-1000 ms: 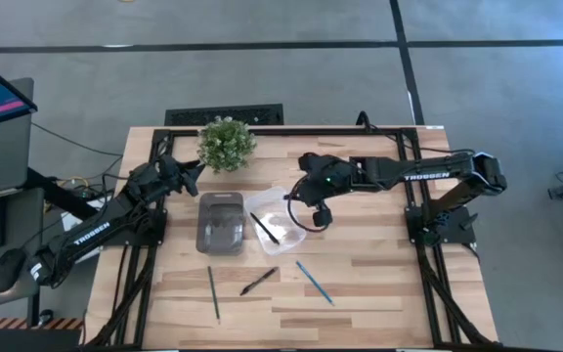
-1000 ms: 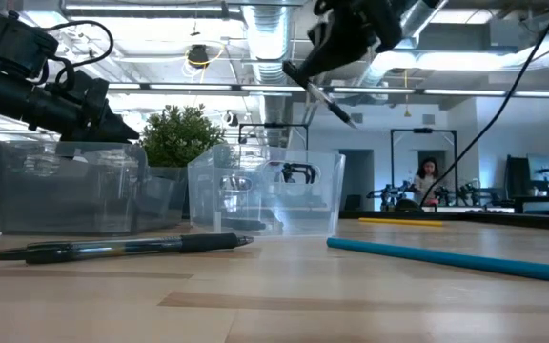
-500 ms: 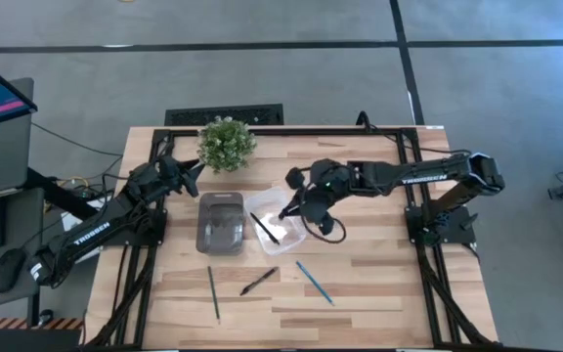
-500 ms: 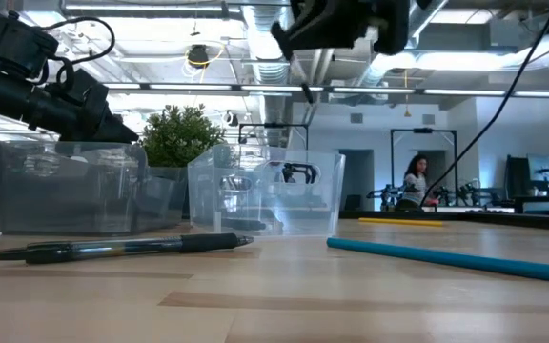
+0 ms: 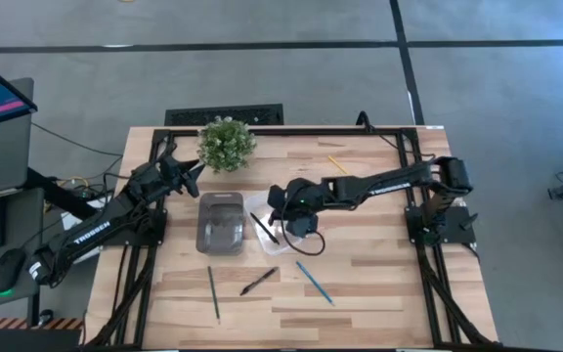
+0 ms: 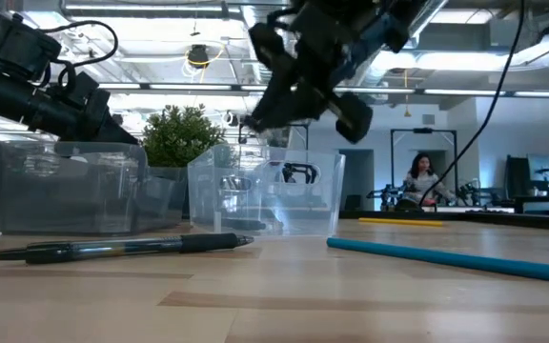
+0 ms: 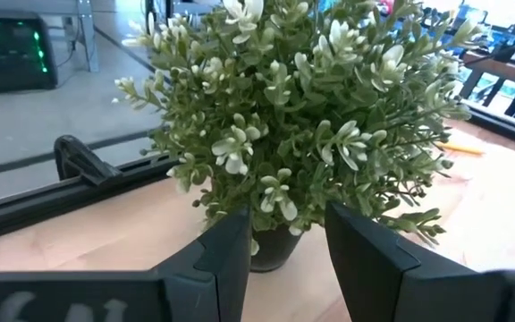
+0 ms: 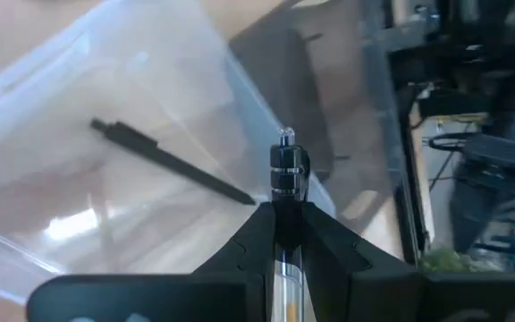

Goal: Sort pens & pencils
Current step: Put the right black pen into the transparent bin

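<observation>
My right gripper (image 5: 283, 217) hovers over the clear bin (image 5: 291, 238), shut on a dark pen (image 8: 286, 168). A second pen (image 8: 164, 161) lies flat on this bin's floor (image 5: 265, 227). A third pen (image 5: 259, 282) lies on the table near the front, between a green pencil (image 5: 213, 293) and a blue pencil (image 5: 314, 282). A yellow pencil (image 5: 337, 164) lies at the far right. At the far left my left gripper (image 7: 284, 259) stands open facing the plant (image 7: 302, 107) and touches nothing. My right gripper pinches the pen between its two fingers (image 8: 316, 237), and the pen lies across them. Its ringed, clear-tipped end (image 8: 285, 143) sticks out from between the fingertips. The fingers slant down from the table's right side. The pen is lifted clear, above the clear bin.
A grey bin (image 5: 221, 225) stands just left of the clear one. The potted plant (image 5: 227, 143) stands at the far edge behind both. In the low view a person (image 6: 417, 181) is far off in the room. Bare wood spreads along the near right.
My right gripper has gone down and toward the table's left, from beside the clear bin's right edge to over the bin. Its wrist has rolled far round, and the pen has stayed in its hold.
</observation>
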Tool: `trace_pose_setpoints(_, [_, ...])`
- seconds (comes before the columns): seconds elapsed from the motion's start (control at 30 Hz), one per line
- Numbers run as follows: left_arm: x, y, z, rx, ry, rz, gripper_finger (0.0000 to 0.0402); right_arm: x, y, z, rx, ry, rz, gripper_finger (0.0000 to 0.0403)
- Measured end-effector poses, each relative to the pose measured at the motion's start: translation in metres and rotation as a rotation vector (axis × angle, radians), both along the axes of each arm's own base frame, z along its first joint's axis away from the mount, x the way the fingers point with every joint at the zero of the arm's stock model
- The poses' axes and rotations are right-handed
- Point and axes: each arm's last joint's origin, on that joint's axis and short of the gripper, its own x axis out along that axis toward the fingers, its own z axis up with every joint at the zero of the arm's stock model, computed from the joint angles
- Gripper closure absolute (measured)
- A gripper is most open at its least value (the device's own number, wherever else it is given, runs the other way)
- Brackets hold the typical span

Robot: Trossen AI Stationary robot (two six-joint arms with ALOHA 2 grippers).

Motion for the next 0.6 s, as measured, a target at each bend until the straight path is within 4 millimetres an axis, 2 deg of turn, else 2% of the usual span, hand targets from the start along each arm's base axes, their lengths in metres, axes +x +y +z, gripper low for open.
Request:
trace_pose_setpoints(0.23, [0.0, 0.0, -0.001, -0.001, 0.006, 0.009, 0.0267, 0.004, 0.0, -0.019, -0.074, 0.046, 0.034, 0.0335])
trace_pose_setpoints(0.6, [0.0, 0.0, -0.001, -0.003, 0.009, 0.012, 0.0267, 0.005, 0.003, -0.016, 0.035, 0.045, 0.018, 0.0335])
